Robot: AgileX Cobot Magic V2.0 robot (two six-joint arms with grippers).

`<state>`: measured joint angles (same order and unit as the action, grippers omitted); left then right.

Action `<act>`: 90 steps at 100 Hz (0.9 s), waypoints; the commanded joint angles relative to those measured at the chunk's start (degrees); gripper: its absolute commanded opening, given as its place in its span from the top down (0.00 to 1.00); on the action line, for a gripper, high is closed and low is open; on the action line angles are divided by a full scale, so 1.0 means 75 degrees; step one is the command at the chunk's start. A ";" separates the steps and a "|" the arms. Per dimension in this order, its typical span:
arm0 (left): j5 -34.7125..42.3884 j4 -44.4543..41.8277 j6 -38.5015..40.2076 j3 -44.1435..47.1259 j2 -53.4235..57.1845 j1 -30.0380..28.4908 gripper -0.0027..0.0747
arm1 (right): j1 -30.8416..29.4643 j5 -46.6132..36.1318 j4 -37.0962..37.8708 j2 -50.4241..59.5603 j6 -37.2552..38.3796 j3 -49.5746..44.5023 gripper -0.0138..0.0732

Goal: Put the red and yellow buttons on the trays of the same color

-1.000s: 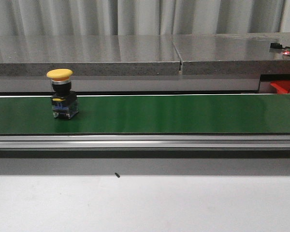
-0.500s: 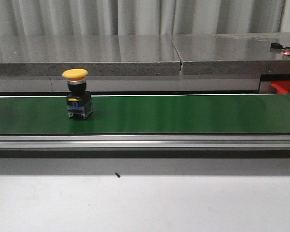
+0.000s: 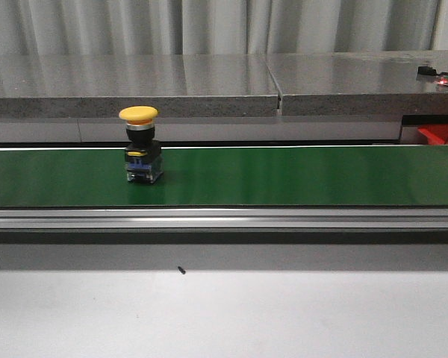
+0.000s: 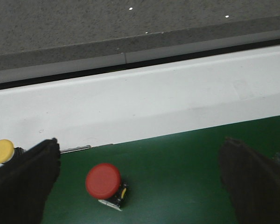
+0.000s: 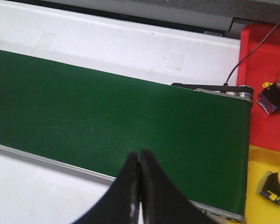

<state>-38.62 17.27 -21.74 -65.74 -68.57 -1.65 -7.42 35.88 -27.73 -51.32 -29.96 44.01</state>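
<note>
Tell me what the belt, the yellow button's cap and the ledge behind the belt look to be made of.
Belt: smooth green rubber or PVC, going by its soft sheen.
Yellow button: cap looks like moulded plastic, even colour, dull gloss, above a metallic-looking collar.
Ledge: speckled grey stone or stone-look laminate, polished enough to reflect the curtain; which one cannot be told.

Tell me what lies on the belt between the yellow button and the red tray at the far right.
Nothing: in the front view the green belt runs bare from the yellow button to the red tray.
</note>
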 commanded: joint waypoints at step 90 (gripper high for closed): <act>0.1342 0.0303 0.0570 0.4177 0.4499 0.0317 0.99 | 0.0018 -0.0413 -0.0292 0.0079 -0.0047 0.0198 0.92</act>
<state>-32.79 18.01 -18.13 -32.88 -34.90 0.18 -7.42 35.88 -28.08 -51.32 -29.96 44.01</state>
